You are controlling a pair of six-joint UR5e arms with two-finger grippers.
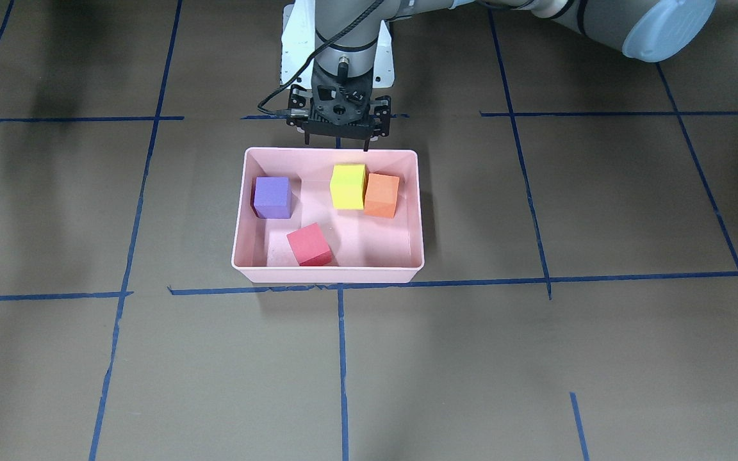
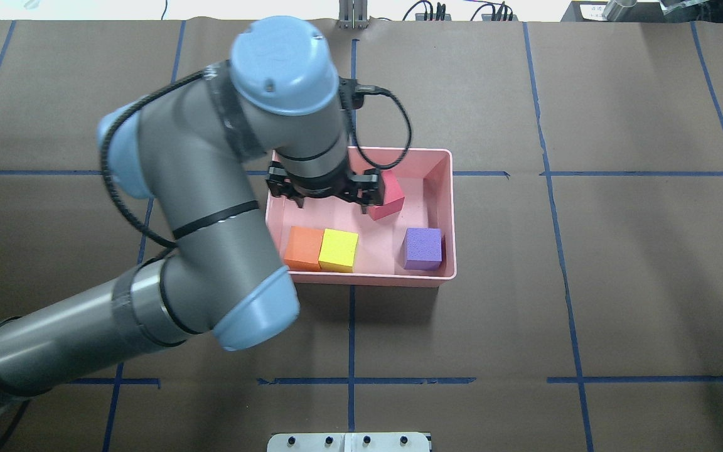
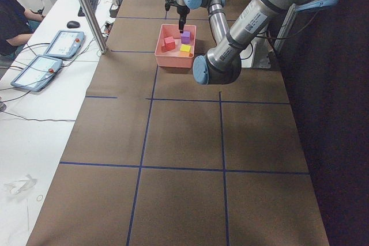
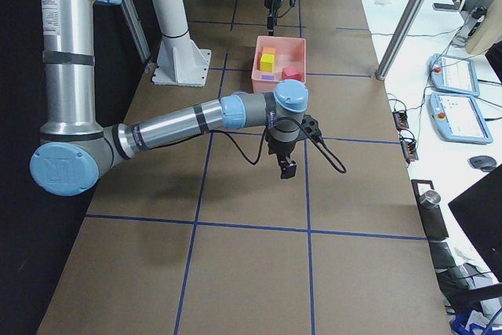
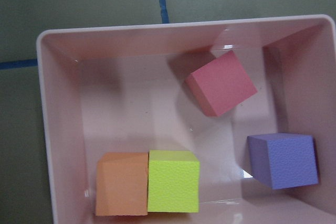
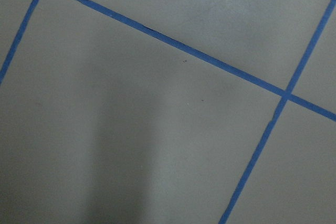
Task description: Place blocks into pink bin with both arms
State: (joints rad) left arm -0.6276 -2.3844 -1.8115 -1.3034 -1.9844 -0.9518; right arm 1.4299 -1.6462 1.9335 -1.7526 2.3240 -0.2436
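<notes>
Pink bin sits centre frame in the front-facing view, on the brown table. All four blocks are inside it. Purple block is at the bin's upper left, close to the left wall. Yellow-green block and orange block are side by side and touching at the upper right, orange the further right. Red-pink block is at lower centre, turned at an angle to the walls and apart from the others. Left gripper hangs above the bin's top rim, pointing down, jaws wide, holding nothing, touching no block. The left wrist view looks straight down into the bin: red-pink upper right, purple lower right, the orange/yellow-green pair at the bottom left. Right gripper shows only in the right side view, mid-frame, low over bare table, well apart from the bin; cannot tell whether its jaws are wide or narrow. The right wrist view shows only table and blue tape lines.
</notes>
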